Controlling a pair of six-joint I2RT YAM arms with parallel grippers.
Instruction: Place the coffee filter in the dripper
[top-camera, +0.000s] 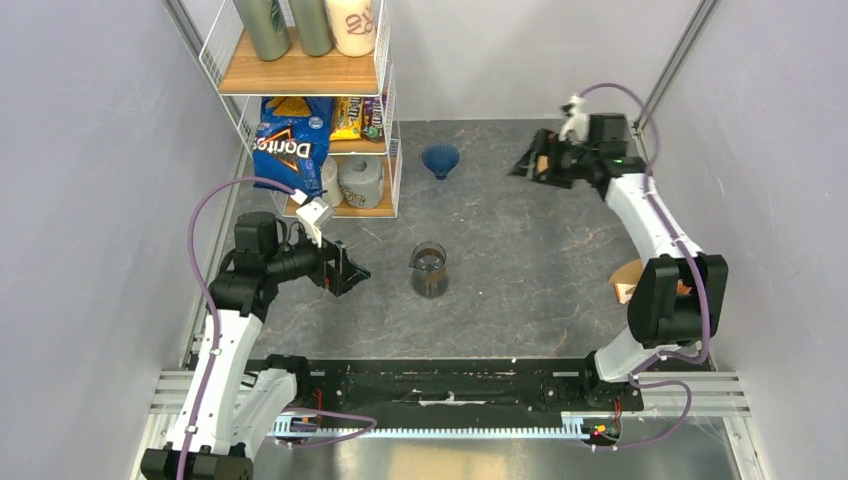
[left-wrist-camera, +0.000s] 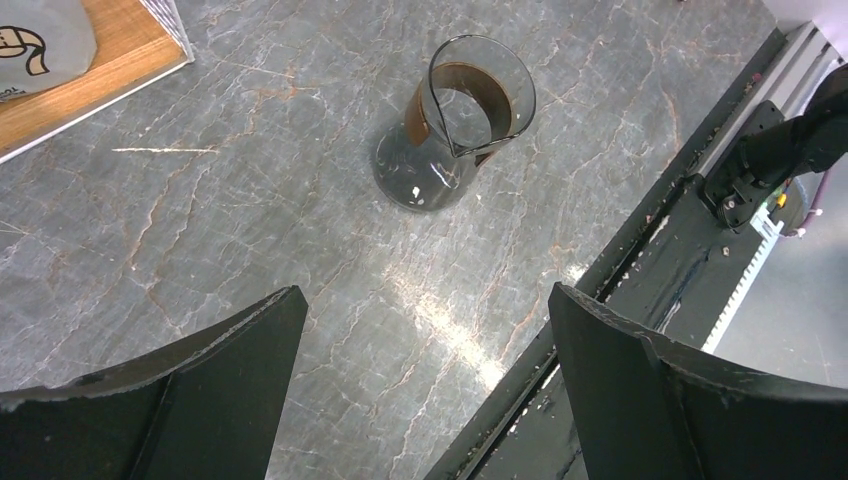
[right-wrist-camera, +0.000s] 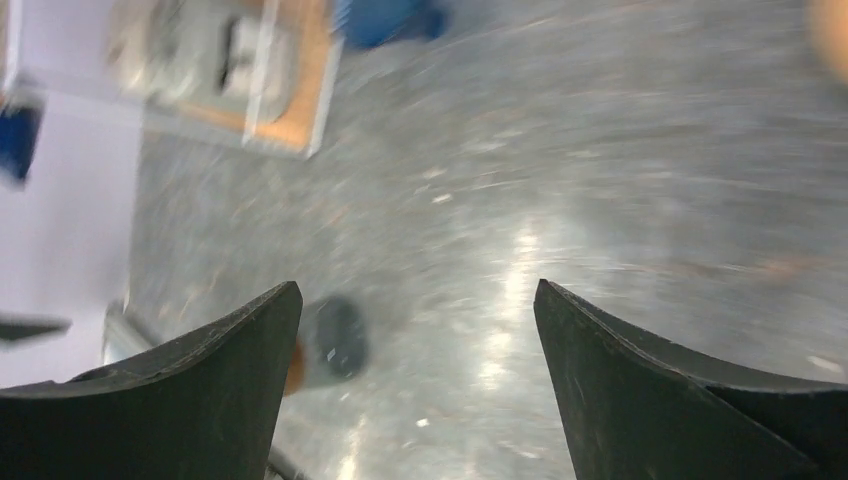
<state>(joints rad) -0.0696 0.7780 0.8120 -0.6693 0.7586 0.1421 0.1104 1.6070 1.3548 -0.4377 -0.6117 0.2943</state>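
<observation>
The dripper (top-camera: 440, 158) is a dark blue cone standing on the table at the back, right of the shelf; it shows as a blue blur in the right wrist view (right-wrist-camera: 385, 20). A light-brown piece lies at the right edge, mostly hidden behind my right arm's elbow. My right gripper (top-camera: 527, 165) is open and empty, held right of the dripper and apart from it; its jaws stand wide in the right wrist view (right-wrist-camera: 418, 300). My left gripper (top-camera: 352, 272) is open and empty, left of the glass carafe (top-camera: 429, 268), as the left wrist view (left-wrist-camera: 425, 320) shows.
The glass carafe with a brown collar (left-wrist-camera: 455, 130) stands mid-table and is blurred in the right wrist view (right-wrist-camera: 335, 340). A wire shelf (top-camera: 310, 110) with bottles, snack bags and rolls fills the back left. The black base rail (top-camera: 440, 385) runs along the near edge.
</observation>
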